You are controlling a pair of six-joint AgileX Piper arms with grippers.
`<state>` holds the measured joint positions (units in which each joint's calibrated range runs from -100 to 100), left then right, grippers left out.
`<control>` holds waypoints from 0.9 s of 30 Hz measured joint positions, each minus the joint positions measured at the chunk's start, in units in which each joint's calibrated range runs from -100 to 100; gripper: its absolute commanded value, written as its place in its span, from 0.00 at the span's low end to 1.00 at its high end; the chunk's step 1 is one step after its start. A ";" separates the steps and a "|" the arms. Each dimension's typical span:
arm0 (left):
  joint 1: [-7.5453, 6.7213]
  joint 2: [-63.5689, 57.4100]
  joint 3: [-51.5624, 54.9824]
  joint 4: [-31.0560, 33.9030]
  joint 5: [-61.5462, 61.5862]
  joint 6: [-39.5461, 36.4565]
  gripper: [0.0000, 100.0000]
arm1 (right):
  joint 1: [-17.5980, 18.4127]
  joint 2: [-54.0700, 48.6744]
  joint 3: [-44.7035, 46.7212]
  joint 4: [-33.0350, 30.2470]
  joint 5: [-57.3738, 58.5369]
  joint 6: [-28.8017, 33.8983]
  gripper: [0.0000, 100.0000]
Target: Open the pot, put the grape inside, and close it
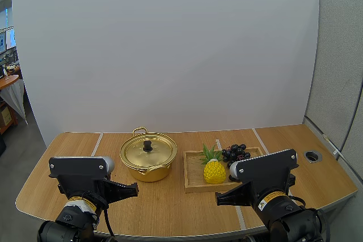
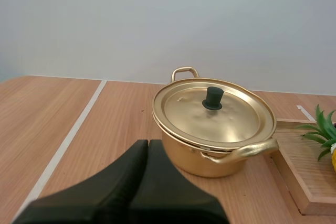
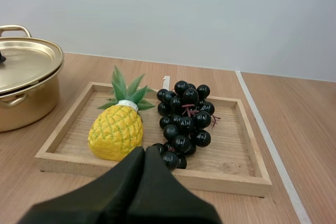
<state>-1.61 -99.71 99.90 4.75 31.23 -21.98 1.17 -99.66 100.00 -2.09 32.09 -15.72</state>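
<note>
White backdrop (image 1: pixel 170 49) rises behind the far edge of a wooden bench (image 1: pixel 170 208), whose top is crossed by pale strips (image 1: pixel 97 143) running from the far edge toward the near one. A round hole (image 1: pixel 312 155) sits close to the right edge.

Around the middle of the bench stands the golden pot (image 1: pixel 148 165), upright. The lid (image 1: pixel 150 151) is seated flat on its rim, with a black knob (image 1: pixel 147 145) at the lid's centre. One loop handle (image 1: pixel 140 131) faces the far edge and the other faces the near edge.

Just beside the pot, on the side of the right edge and with a narrow gap between them, lies a shallow wooden tray (image 1: pixel 193 182). The grapes (image 1: pixel 235 153), a dark bunch, lie in the tray's right half, reaching toward its far rim. A yellow pineapple (image 1: pixel 214 169) with green leaves lies in the left half, just beside the bunch.

The left pincer (image 1: pixel 135 189) hovers by the near edge toward the left corner, pointing at the pot and apart from it. In the left wrist view its fingers (image 2: pixel 131 169) lie together as one dark wedge with nothing between them.

The right pincer (image 1: pixel 218 199) hangs by the near edge in front of the tray. Its fingers (image 3: pixel 128 174) are likewise pressed together on nothing, the tips over the tray's near rim, close to the lowest grapes
</note>
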 measured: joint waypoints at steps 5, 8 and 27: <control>0.00 0.00 0.00 0.00 0.00 0.25 0.01 | -0.64 0.00 0.00 1.01 0.00 0.00 0.00; 0.00 0.00 0.00 0.00 0.00 0.32 0.01 | -0.73 0.00 0.00 1.19 0.00 0.00 0.00; 0.00 0.00 0.00 0.00 0.17 0.32 0.01 | -0.73 0.00 -0.11 1.29 0.00 0.00 0.00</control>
<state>-1.61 -99.71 99.90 4.75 31.40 -21.66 0.44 -99.66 99.89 -0.80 32.09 -15.72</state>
